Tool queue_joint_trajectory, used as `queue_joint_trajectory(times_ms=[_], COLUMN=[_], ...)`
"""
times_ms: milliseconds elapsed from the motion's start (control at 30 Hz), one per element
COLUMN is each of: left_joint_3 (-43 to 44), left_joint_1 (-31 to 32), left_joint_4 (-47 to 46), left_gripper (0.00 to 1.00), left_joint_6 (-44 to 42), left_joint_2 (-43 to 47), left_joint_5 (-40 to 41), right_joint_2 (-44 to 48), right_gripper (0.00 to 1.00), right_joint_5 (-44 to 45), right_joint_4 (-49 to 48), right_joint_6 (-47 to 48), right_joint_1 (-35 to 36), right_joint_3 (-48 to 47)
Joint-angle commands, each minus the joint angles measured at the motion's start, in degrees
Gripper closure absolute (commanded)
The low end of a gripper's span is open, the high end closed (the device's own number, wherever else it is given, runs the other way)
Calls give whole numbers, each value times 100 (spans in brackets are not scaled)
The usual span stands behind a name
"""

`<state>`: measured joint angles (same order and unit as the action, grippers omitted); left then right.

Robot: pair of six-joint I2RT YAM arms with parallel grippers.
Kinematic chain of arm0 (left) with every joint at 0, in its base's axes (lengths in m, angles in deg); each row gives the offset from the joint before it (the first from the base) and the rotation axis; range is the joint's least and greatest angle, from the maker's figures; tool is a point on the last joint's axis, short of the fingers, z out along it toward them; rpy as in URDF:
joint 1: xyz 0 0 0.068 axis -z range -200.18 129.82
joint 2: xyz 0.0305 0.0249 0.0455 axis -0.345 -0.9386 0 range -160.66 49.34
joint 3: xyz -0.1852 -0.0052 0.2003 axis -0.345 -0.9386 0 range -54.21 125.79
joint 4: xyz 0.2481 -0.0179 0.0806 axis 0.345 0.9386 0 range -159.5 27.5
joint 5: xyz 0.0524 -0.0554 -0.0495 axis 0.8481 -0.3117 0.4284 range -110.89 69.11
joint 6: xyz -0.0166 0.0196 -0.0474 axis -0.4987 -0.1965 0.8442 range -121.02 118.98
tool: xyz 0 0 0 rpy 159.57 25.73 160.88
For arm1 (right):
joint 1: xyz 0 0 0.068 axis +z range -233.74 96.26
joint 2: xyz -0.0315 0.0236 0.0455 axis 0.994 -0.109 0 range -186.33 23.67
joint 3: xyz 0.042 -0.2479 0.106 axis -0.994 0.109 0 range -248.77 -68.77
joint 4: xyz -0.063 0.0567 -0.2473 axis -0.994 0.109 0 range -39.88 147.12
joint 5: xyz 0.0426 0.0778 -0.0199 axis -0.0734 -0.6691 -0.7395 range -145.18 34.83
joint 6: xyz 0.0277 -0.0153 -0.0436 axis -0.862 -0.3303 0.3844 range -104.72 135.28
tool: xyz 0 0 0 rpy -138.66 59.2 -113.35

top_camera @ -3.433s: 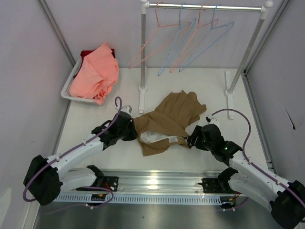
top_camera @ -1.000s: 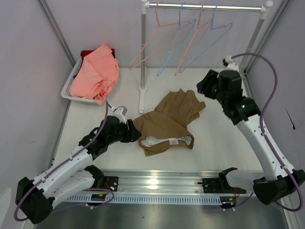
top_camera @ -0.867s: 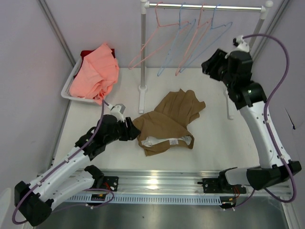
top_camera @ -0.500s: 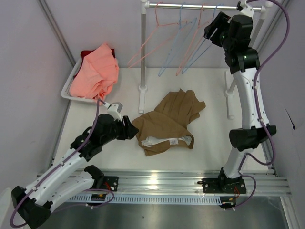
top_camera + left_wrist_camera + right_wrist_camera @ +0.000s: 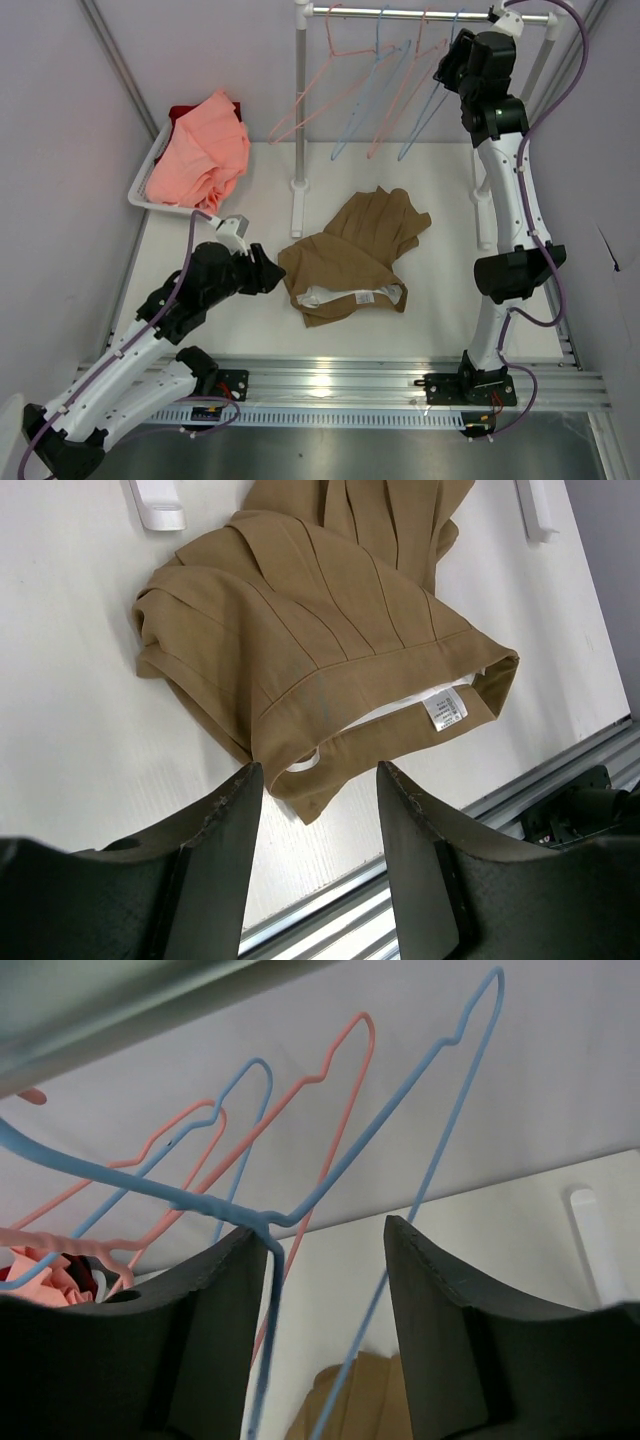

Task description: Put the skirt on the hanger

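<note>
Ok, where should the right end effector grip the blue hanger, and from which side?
At the twisted neck of the hanger, where hook and both shoulders meet. Come from the rail's right end: the right end effector is open there, pink hangers crowd the left.

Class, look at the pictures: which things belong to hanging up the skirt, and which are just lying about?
In the job:
skirt
rightmost blue hanger
right end effector
left end effector

Just lying about:
pink garment
white basket
pink hangers
other blue hanger
</note>
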<state>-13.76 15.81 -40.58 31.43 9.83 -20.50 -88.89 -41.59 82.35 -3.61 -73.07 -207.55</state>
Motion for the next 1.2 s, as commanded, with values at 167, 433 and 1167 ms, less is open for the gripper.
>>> queue_joint_trajectory(times_ms=[167,433,1167], left_joint_3=[69,16,-1], left_joint_1=[31,31,31], left_joint_4=[-36,-80,-80], left_gripper=[46,46,49], left_joint_6=[-46,-28,-72], left_joint_2=[92,84,31], left_joint_5=[94,67,94], right_joint_2=[374,541,181], right_gripper=[58,61,98], right_joint_5=[364,531,365], right_joint_4=[-384,-331,-164], right_joint_6=[386,623,1169], right_joint_1=[-13,31,-66], right_joint_3=[368,510,-167])
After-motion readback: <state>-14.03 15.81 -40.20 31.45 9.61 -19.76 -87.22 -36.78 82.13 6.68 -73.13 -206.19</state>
